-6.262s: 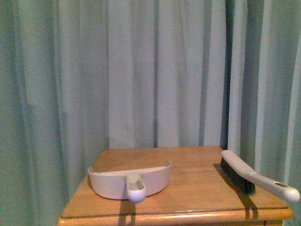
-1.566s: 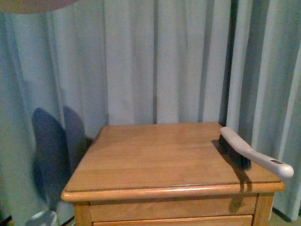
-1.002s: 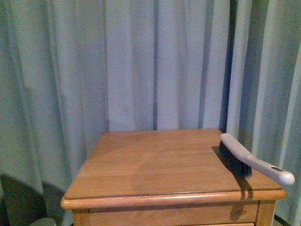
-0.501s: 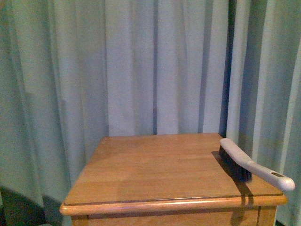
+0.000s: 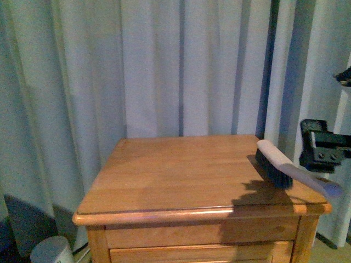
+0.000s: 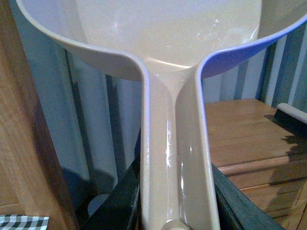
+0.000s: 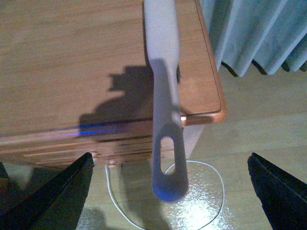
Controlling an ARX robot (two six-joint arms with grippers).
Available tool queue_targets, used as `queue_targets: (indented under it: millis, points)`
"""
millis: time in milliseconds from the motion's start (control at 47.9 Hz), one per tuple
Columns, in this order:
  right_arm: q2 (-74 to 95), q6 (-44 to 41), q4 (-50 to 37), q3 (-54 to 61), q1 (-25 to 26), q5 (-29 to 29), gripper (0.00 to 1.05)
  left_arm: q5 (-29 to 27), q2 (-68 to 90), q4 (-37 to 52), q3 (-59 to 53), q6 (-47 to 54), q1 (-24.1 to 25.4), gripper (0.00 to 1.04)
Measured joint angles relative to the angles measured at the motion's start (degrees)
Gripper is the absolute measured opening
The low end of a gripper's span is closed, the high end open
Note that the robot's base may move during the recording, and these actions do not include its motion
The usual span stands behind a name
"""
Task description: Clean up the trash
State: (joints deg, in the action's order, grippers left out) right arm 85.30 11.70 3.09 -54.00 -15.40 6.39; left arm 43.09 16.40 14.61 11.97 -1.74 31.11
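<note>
Your left tool holds the dustpan by its long handle. The two dark fingers press on the handle, one on each side. The pan's scoop points up and away from the wrist. Inside it you see only smooth, shiny plastic. You cannot see the trash in any view, so you cannot tell where it is.

A pale round tub stands on the floor by the left front corner of the bench. You cannot tell what is in it. The bench is made of wood and has a drawer in its front. A pale curtain hangs behind it.

A brush lies on the right side of the bench top, bristles down. Its handle sticks out past the front right corner, over the floor.

Your right tool is open wide. Its two dark fingers sit far apart, and the end of the brush handle, the part with the hole, shows between them. Neither finger touches it. In the front view the black end of the right arm hangs just beside the brush handle, off the right edge of the bench. A thin white wire loops on the floor below.
</note>
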Motion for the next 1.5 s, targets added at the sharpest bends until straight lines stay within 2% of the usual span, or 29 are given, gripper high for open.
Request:
queue_targets:
  millis: [271,626,793,1065,1315,1503]
  points:
    - [16.81,3.82,9.42,-16.59,-0.04,-0.57,0.97,0.0,-0.02,0.0,0.0,-0.02,0.0,0.27]
    - [24.26,5.33,12.09,-21.51,0.9,-0.44,0.97,0.0,-0.02,0.0,0.0,-0.02,0.0,0.27]
    - [24.7,5.95,12.11,-21.59,1.01,-0.44,0.71,0.0,-0.02,0.0,0.0,-0.02,0.0,0.27]
    - [24.48,6.91,12.0,-21.57,1.2,-0.81,0.21,0.0,-0.02,0.0,0.0,-0.02,0.0,0.27]
    - [20.96,6.43,10.1,-19.8,2.16,-0.39,0.2,0.0,-0.02,0.0,0.0,-0.02,0.0,0.27]
    - [9.73,-0.2,-0.61,-11.45,2.32,3.37,0.2,0.0,-0.02,0.0,0.0,-0.02,0.0,0.27]
